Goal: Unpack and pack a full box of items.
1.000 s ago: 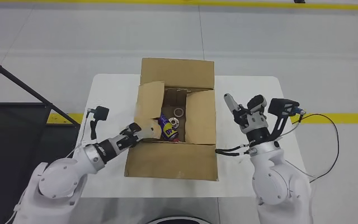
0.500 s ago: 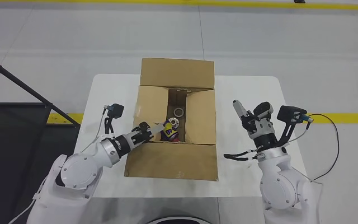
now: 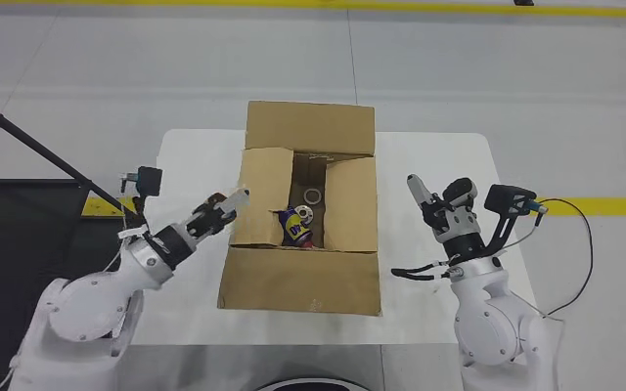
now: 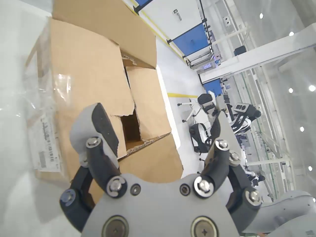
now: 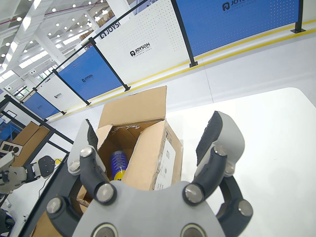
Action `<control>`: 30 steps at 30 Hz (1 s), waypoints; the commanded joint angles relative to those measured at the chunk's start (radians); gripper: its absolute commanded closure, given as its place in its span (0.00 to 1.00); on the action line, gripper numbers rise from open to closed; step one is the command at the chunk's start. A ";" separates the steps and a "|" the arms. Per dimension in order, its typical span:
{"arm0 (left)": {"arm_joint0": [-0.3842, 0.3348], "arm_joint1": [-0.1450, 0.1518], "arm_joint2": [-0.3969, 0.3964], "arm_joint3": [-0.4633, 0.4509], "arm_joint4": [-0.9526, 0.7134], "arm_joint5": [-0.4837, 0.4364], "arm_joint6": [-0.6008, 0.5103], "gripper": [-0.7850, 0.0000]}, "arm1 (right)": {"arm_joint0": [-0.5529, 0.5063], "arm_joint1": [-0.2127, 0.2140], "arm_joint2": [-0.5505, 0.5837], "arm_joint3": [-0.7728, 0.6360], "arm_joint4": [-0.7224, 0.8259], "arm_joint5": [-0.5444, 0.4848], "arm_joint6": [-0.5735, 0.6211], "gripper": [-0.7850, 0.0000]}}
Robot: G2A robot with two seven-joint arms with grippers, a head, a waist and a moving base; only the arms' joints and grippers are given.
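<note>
An open cardboard box stands in the middle of the white table, its side flaps folded partly inward. Through the gap I see a blue can with a yellow label and a small round roll behind it. My left gripper hovers open and empty just outside the box's left flap. In the left wrist view this gripper faces the box. My right gripper is open and empty, to the right of the box. In the right wrist view the right gripper frames the box and the can.
A clear plastic sleeve with a label sticks to the box's side. A black cable loops off the table's right edge. Bare table lies on both sides of the box.
My left gripper has pulled back out of the box, from beside the can to outside the left flap. The right arm shifted slightly right a second ago and has held still since.
</note>
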 commanded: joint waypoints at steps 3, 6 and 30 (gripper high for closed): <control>0.067 0.005 -0.136 0.031 -0.101 -0.017 -0.070 0.00 | 0.067 -0.005 -0.032 0.086 0.042 -0.013 -0.062 0.00; 0.130 0.012 -0.223 0.070 -0.167 -0.069 -0.195 0.00 | 0.161 -0.014 -0.056 0.201 0.128 0.000 -0.113 0.00; 0.319 0.029 -0.255 0.091 -0.224 -0.273 -0.499 0.00 | 0.443 -0.043 -0.051 0.562 0.626 -0.073 -0.108 0.00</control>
